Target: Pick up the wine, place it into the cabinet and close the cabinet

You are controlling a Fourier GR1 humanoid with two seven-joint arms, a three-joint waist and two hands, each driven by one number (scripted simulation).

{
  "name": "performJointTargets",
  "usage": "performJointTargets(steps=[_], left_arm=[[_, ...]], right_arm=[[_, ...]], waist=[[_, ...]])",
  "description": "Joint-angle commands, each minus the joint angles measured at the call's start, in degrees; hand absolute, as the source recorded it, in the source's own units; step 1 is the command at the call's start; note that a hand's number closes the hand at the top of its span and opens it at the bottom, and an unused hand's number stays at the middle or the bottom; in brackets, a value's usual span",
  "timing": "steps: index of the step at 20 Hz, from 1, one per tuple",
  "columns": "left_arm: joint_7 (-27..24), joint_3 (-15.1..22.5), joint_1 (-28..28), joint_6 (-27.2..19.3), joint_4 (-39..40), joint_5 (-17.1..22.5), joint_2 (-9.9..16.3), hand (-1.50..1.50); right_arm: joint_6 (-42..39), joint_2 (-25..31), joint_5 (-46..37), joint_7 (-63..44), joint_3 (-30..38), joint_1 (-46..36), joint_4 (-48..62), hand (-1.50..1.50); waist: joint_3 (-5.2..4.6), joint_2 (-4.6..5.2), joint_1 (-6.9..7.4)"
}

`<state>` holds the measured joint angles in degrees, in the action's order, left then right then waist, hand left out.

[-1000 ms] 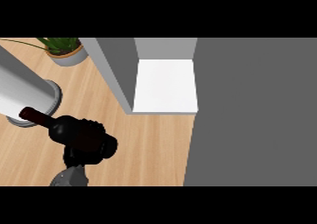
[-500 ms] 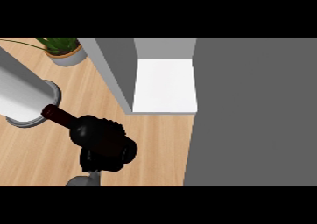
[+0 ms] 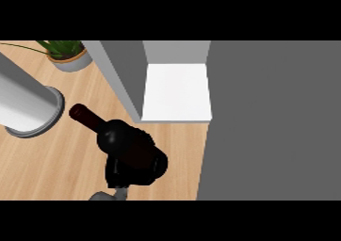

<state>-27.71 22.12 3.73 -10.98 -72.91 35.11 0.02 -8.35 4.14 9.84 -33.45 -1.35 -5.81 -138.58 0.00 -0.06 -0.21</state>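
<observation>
The wine bottle (image 3: 97, 123) lies tilted over the wooden counter (image 3: 55, 164), its neck pointing up-left toward the grey cylinder (image 3: 20, 101). The left hand (image 3: 135, 162) curls round its body, beside the open cabinet (image 3: 177, 92). No label is readable.

We see the neck and shoulder of the dark glass wine bottle (image 3: 86, 117); its body is partly hidden under the black left hand (image 3: 135, 160). At eleven o'clock, the potted green plant (image 3: 65, 54) is cut off.
</observation>
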Motion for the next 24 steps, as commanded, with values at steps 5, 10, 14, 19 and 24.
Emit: performJointTargets(steps=[5, 10, 14, 19, 24], left_arm=[[-6.20, 3.78, 6.02, -4.39, 8.67, 8.40, -0.02, 1.50], [-8.62, 8.28, 6.95, -7.33, 10.49, 11.13, -0.02, 1.50], [-14.72, 6.20, 16.57, -1.65, 25.12, 15.88, -0.02, 1.50], [-13.96, 6.37, 20.76, -3.92, 25.44, 18.04, -0.02, 1.50], [-15.74, 9.87, 25.44, -7.98, 26.36, 22.19, -0.02, 1.50]], right_arm=[[-3.25, 0.07, 4.45, 4.10, 1.90, 4.94, -0.37, -1.50], [1.30, 1.50, 6.47, -5.79, 3.42, -2.90, -4.38, -1.50], [-3.44, -0.09, 4.02, 3.73, 0.35, 5.42, -1.60, -1.50], [-3.18, -0.07, 5.05, 2.68, 1.60, 6.51, -3.34, -1.50], [-1.61, -1.28, 2.42, 3.55, 0.10, 2.53, 0.06, -1.50]], waist=[[-0.01, 0.09, -0.19], [-0.03, 0.05, -0.10], [-0.03, 0.20, -0.73], [-0.01, 0.10, -0.48], [-0.02, 0.13, -0.52]])
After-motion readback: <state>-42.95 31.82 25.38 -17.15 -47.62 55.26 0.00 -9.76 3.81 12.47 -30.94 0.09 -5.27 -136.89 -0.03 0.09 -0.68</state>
